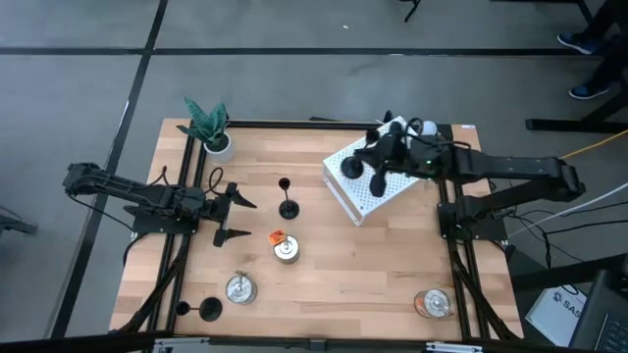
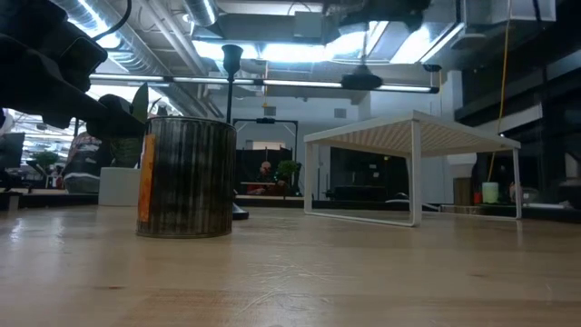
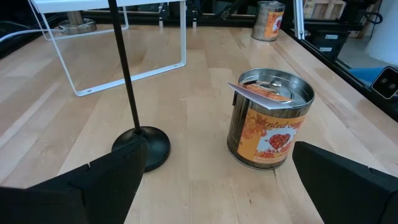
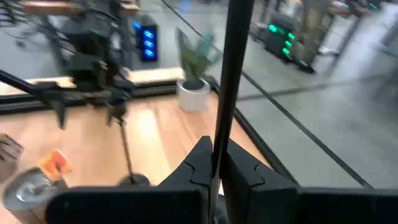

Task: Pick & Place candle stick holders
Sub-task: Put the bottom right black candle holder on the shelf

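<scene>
My right gripper point(image 4: 216, 168) is clamped on a candle stick holder's point(image 4: 229, 74) stem above the white rack point(image 1: 365, 181); I should lower it plumb so the base lands flat. My left gripper point(image 1: 234, 218) waits, jaws wide, beside the next holder point(image 3: 138, 144), near a tin can point(image 3: 269, 120).

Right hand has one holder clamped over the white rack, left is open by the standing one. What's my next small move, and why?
Probably lower the right hand to stand its candle stick holder on the white rack: the stem is pinched between shut fingers, with its base above the rack top. The open left hand can wait.
</scene>
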`<state>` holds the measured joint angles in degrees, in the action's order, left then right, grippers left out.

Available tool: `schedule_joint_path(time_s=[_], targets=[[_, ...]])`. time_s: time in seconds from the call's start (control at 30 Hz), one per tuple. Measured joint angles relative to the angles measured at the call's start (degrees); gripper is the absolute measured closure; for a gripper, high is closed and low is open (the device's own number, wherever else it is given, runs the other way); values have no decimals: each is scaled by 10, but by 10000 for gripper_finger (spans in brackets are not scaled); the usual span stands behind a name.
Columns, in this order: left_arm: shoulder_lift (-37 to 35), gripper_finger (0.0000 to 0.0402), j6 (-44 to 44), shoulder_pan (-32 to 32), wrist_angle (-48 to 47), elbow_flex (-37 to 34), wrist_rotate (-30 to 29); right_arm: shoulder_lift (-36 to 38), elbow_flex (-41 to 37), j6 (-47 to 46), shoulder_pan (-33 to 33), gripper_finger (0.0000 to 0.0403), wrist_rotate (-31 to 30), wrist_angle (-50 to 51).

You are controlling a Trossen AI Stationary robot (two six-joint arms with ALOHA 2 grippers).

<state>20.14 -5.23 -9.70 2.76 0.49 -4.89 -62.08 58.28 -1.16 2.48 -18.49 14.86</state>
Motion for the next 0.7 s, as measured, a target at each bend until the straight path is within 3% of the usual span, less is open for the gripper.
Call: schedule_joint_path(time_s=[0.27,0.7], targets=[[0,2,0,0,0,0,0,54,0,-95,42,388,-88,108],[0,2,0,0,0,0,0,64,0,-256,198,388,-90,177]])
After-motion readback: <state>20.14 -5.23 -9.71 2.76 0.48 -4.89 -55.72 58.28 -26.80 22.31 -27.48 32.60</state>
